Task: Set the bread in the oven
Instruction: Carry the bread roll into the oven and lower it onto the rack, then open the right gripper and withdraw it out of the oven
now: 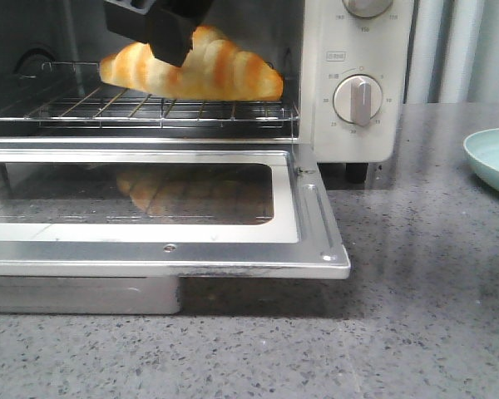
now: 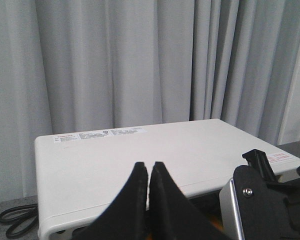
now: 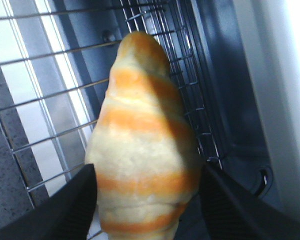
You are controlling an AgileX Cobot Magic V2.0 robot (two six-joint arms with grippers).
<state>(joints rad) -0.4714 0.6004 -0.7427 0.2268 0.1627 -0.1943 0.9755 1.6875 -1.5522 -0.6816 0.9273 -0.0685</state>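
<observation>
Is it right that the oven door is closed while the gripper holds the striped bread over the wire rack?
Not quite: the oven door is open, folded down flat in front, as the front view shows. The rest stands: the right gripper holds the striped bread over the wire rack.

The cream-white toaster oven is sitting on the speckled grey stone table, its glass-windowed door lying open toward the camera. The striped croissant-shaped bread is hanging just above the wire rack inside. A pale green plate is lying well apart to the right. Grey curtains are hanging behind.
</observation>
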